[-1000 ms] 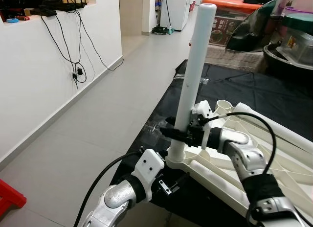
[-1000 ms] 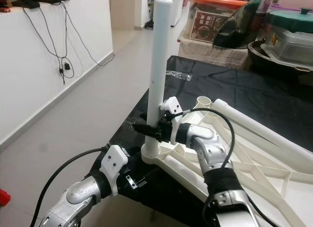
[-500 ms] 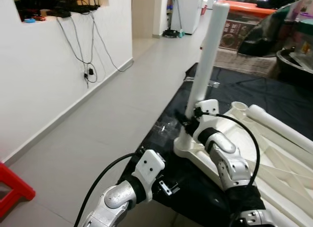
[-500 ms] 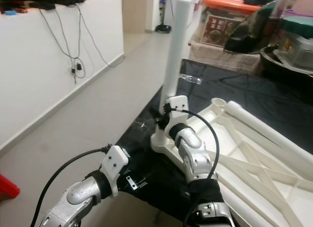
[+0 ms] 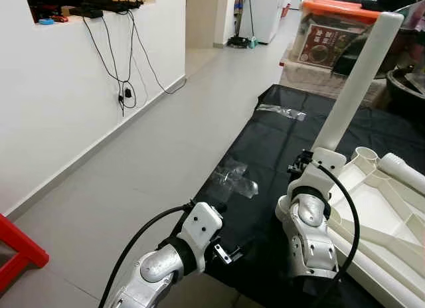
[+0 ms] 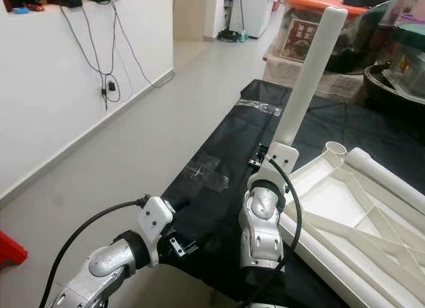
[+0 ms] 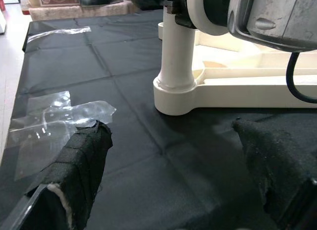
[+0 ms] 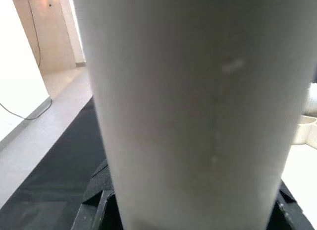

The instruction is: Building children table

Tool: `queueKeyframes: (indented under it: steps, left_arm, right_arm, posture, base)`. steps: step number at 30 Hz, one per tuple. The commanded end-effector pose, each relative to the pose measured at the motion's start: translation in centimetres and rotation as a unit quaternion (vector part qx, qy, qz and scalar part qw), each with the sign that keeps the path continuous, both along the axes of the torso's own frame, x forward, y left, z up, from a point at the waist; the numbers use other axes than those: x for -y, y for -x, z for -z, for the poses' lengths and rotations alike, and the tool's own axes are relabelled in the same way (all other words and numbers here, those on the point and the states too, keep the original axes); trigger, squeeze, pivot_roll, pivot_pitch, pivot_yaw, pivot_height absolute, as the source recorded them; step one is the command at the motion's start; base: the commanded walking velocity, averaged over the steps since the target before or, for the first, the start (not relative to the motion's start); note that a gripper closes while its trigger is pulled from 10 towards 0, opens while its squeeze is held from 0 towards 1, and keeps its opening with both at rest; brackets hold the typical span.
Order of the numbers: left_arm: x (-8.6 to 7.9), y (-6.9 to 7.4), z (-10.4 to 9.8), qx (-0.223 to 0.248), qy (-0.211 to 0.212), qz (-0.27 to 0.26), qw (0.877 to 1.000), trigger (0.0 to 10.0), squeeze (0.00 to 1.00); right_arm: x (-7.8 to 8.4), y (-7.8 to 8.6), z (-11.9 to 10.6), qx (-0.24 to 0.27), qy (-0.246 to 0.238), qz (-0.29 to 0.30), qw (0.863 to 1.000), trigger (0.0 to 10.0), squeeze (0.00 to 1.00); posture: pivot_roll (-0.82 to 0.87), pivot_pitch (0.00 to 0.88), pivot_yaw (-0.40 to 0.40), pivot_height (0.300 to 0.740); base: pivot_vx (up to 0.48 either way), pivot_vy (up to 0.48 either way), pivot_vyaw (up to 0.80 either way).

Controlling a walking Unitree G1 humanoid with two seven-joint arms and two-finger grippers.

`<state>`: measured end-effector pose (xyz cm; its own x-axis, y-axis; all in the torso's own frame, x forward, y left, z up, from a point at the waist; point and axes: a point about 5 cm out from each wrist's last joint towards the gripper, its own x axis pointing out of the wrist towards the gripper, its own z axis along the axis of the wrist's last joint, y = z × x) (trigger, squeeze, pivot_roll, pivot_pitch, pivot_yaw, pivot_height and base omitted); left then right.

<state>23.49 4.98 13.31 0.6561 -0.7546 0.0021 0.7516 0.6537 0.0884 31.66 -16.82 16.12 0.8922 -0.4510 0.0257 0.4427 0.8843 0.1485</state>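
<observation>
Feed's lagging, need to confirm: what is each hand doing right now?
Left hand: open, holding nothing, low over the black mat.
Right hand: closed on the white table leg.

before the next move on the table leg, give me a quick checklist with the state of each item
1. Right end effector on the white leg: ok, at its base.
2. Leg standing in corner socket: ok; whether fully seated, cannot tell.
3. Leg upright: not ok, it leans in both eye views.
4. Left end effector apart from the tabletop: ok, open.
5. Plastic wrap away from the socket: ok.
</observation>
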Motion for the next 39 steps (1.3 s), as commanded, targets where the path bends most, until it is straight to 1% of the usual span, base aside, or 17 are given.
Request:
queueKeyframes:
  steps: [1,2,3,5,6,13,16,17,20,22,23,24,25,32,33,34,39]
  left_arm:
    - [0.0,0.0,0.6,-0.008,-0.005,-0.001,1.000,10.0,0.00]
    - [0.0,0.0,0.6,-0.008,-0.005,-0.001,1.000,10.0,0.00]
    - [-0.1,0.0,0.6,-0.009,-0.005,-0.002,1.000,10.0,0.00]
    - [-0.1,0.0,0.7,-0.009,-0.005,-0.003,1.000,10.0,0.00]
    - [-0.1,0.0,0.7,-0.010,-0.005,-0.003,1.000,10.0,0.00]
    - [0.0,0.0,0.7,-0.010,-0.005,-0.003,1.000,10.0,0.00]
    - [0.1,0.0,0.6,-0.008,-0.005,-0.002,1.000,10.0,0.00]
    - [0.1,0.0,0.6,-0.008,-0.005,-0.002,1.000,10.0,0.00]
    - [0.1,-0.1,0.5,-0.007,-0.006,-0.001,1.000,10.0,0.00]
    - [0.1,-0.1,0.5,-0.007,-0.006,-0.001,1.000,10.0,0.00]
    - [0.2,-0.1,0.5,-0.005,-0.006,0.001,1.000,10.0,0.00]
    - [0.2,-0.1,0.5,-0.005,-0.006,0.001,1.000,10.0,0.00]
    - [0.2,-0.1,0.5,-0.004,-0.006,0.001,1.000,10.0,0.00]
    - [0.2,-0.1,0.4,-0.004,-0.007,0.003,1.000,10.0,0.00]
    - [0.2,-0.1,0.4,-0.004,-0.007,0.003,1.000,10.0,0.00]
    - [0.2,-0.1,0.4,-0.004,-0.007,0.003,1.000,10.0,0.00]
    - [0.2,0.0,0.4,-0.004,-0.007,0.003,1.000,10.0,0.00]
  right_arm:
    - [-1.2,0.3,1.3,-0.004,-0.069,0.004,0.998,10.0,0.00]
    - [-1.2,0.3,1.3,-0.004,-0.069,0.004,0.998,10.0,0.00]
    - [-1.7,0.1,1.0,0.006,-0.061,-0.023,0.998,10.0,1.00]
    - [-2.3,-0.4,0.0,0.036,-0.036,-0.093,0.994,10.0,0.99]
    - [-2.4,-0.7,-0.3,0.051,-0.032,-0.136,0.989,10.0,0.00]
    - [-2.0,-1.1,-0.4,0.053,-0.022,-0.220,0.974,10.0,0.00]
    - [-1.5,-0.9,0.3,-0.004,0.022,-0.430,0.903,10.0,0.00]
    - [-1.5,-0.9,0.3,-0.004,0.022,-0.430,0.903,10.0,0.00]
    - [-1.6,-0.6,-0.1,-0.025,0.067,-0.533,0.843,10.0,0.00]
    - [-1.6,-0.6,-0.1,-0.025,0.067,-0.533,0.843,10.0,0.00]
    - [-1.9,-0.5,-0.5,-0.030,0.094,-0.594,0.799,10.0,0.00]
    - [-1.9,-0.5,-0.5,-0.030,0.094,-0.594,0.799,10.0,0.00]
    - [-2.2,-0.6,-1.0,-0.025,0.096,-0.635,0.766,10.0,0.00]
    - [-2.9,-0.8,-2.2,-0.006,0.079,-0.701,0.709,10.0,0.00]
    - [-3.1,-0.8,-2.3,-0.006,0.075,-0.710,0.700,3.8,0.00]
    - [-3.4,-0.8,-2.3,-0.005,0.076,-0.715,0.695,0.0,0.00]
    - [-3.6,-1.1,-2.0,-0.006,0.076,-0.708,0.702,0.0,0.00]
  posture:
    - [0.17,0.000,-0.073,0.740]
    - [0.17,0.000,-0.073,0.740]
    - [0.16,0.000,-0.071,0.740]
    - [0.16,0.000,-0.071,0.740]
    - [0.16,0.000,-0.069,0.740]
    - [0.16,0.000,-0.070,0.740]
    - [0.16,0.000,-0.071,0.740]
    - [0.16,0.000,-0.071,0.740]
    - [0.17,0.000,-0.073,0.740]
    - [0.17,0.000,-0.073,0.740]
    - [0.17,0.000,-0.076,0.740]
    - [0.17,0.000,-0.076,0.740]
    - [0.17,0.000,-0.079,0.740]
    - [0.18,0.000,-0.081,0.740]
    - [0.18,0.000,-0.081,0.740]
    - [0.18,0.000,-0.081,0.740]
    - [0.18,0.000,-0.082,0.740]
  base:
    - [0.000,0.000,0.00]
    - [0.000,0.000,0.00]
    - [0.000,0.000,0.00]
    - [0.000,0.000,0.00]
    - [0.000,0.000,0.00]
    - [0.000,0.000,0.00]
    - [0.000,0.000,0.00]
    - [0.000,0.000,0.00]
    - [0.000,0.000,0.00]
    - [0.000,0.000,0.00]
    - [0.000,0.000,0.00]
    - [0.000,0.000,0.00]
    - [0.000,0.000,0.00]
    - [0.000,0.000,0.00]
    - [0.000,0.000,0.00]
    - [0.000,0.000,0.00]
    - [0.000,0.000,0.00]
